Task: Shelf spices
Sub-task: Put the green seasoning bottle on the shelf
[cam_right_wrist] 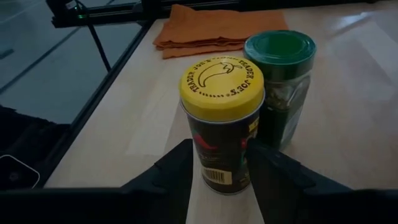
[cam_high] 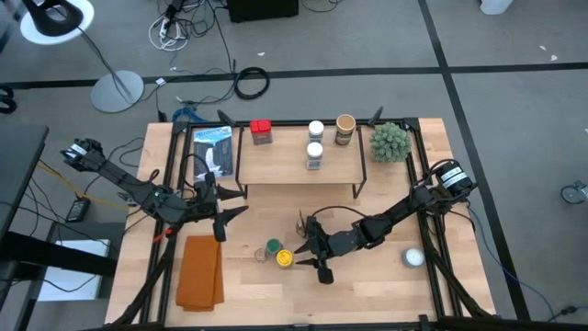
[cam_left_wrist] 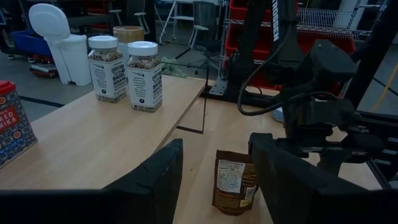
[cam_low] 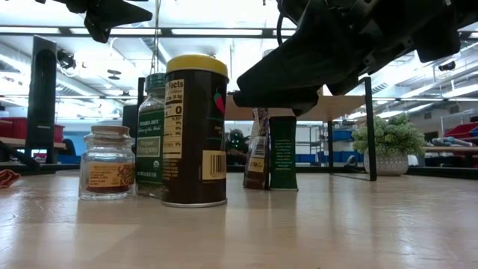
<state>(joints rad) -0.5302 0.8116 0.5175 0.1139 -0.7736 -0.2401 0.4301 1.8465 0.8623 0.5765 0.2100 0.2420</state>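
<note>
A dark tin with a yellow lid [cam_right_wrist: 222,93] stands on the table beside a green-lidded jar [cam_right_wrist: 281,81] and a small tan-lidded jar [cam_low: 108,163]. My right gripper [cam_right_wrist: 219,163] is part open by the tin. The shelf [cam_high: 285,167] at the far middle carries a red tin [cam_high: 261,131], two white-lidded jars [cam_left_wrist: 143,74] and a tan-lidded jar [cam_high: 344,129]. A brown packet [cam_left_wrist: 233,180] and a dark green box [cam_low: 283,153] stand on the table near the shelf. My left gripper [cam_high: 230,204] hovers open by the shelf's left end, holding nothing. My right gripper points its two fingers [cam_right_wrist: 165,177] at the tin, holding nothing. The fingers come from the table's right, slanting a little downward. The tin stands upright with its base on the table [cam_low: 196,200].
An orange cloth [cam_high: 200,271] lies at the near left. A white round object [cam_high: 413,258] sits at the near right, a green spiky plant ball [cam_high: 390,141] at the far right. A blue and white box [cam_high: 213,147] lies left of the shelf.
</note>
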